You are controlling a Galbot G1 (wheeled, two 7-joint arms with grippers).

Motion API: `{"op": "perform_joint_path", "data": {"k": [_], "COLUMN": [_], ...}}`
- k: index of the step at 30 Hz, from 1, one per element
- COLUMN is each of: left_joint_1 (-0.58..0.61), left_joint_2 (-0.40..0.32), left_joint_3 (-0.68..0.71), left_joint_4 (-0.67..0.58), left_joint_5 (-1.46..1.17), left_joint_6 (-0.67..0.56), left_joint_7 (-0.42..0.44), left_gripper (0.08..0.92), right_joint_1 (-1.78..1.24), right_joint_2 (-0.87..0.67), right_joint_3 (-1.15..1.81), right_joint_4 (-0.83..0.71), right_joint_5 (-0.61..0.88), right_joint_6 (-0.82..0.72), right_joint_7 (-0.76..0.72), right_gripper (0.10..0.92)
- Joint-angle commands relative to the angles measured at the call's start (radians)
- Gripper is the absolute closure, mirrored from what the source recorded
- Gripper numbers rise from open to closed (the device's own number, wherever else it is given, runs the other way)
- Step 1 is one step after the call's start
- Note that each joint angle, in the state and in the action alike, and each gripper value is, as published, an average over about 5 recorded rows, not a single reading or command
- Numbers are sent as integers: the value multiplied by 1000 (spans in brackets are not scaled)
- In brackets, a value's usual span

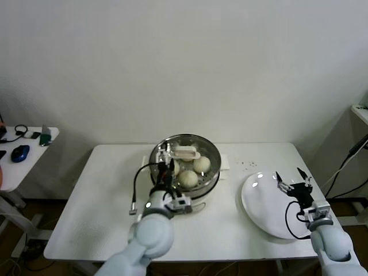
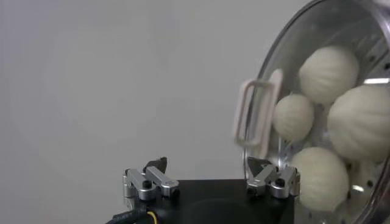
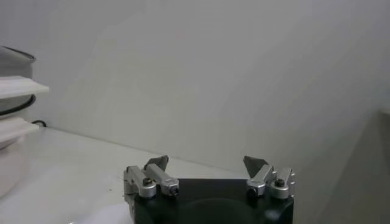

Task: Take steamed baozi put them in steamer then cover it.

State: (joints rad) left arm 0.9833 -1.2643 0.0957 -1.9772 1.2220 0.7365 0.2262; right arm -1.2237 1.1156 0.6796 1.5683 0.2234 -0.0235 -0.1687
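The steamer (image 1: 214, 176), a shiny steel basket, stands at the table's far middle. The cover (image 1: 167, 148), clear glass with a white handle (image 1: 187, 154), lies on top of it. Cream-white steamed baozi (image 1: 201, 164) show through the glass; in the left wrist view several baozi (image 2: 329, 73) sit behind the cover's handle (image 2: 256, 112). My left gripper (image 1: 167, 169) is open at the steamer's near-left rim, holding nothing; its fingers (image 2: 159, 178) stand wide apart, clear of the handle. My right gripper (image 1: 293, 179) hangs open and empty over the white plate (image 1: 261, 210).
The plate lies bare at the table's right front. A side table (image 1: 34, 150) on the left holds a blue mouse (image 1: 20, 153) and cables. Another surface (image 1: 361, 112) shows at the right edge. The steamer's side (image 3: 12, 91) appears in the right wrist view.
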Motion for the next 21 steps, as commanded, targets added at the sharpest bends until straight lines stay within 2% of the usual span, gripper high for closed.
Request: {"op": "perform_joint_path", "data": {"k": [1, 6, 12, 16, 21], "left_joint_1": [219, 412, 539, 562, 561], "left_joint_2": [56, 32, -49, -86, -90], "left_joint_3": [-283, -521, -662, -687, -674], "left_joint_4": [-168, -166, -98, -50, 15], "left_joint_5": [-563, -841, -1116, -1232, -1280], "left_joint_6": [-278, -519, -746, -804, -826], "left_joint_7": [-376, -456, -434, -410, -404], "left_gripper": [177, 177, 177, 177, 177], "right_joint_1": [-25, -53, -79, -94, -111], "right_joint_2": [8, 16, 33, 53, 72], "right_joint_3": [2, 5, 8, 9, 8], "right_joint_4": [46, 75, 89, 97, 95], "right_joint_5": [10, 24, 26, 34, 53], "right_joint_6": [1, 11, 34, 65, 85], "right_joint_7": [7, 2, -17, -30, -38], "right_gripper": [203, 203, 203, 203, 203]}}
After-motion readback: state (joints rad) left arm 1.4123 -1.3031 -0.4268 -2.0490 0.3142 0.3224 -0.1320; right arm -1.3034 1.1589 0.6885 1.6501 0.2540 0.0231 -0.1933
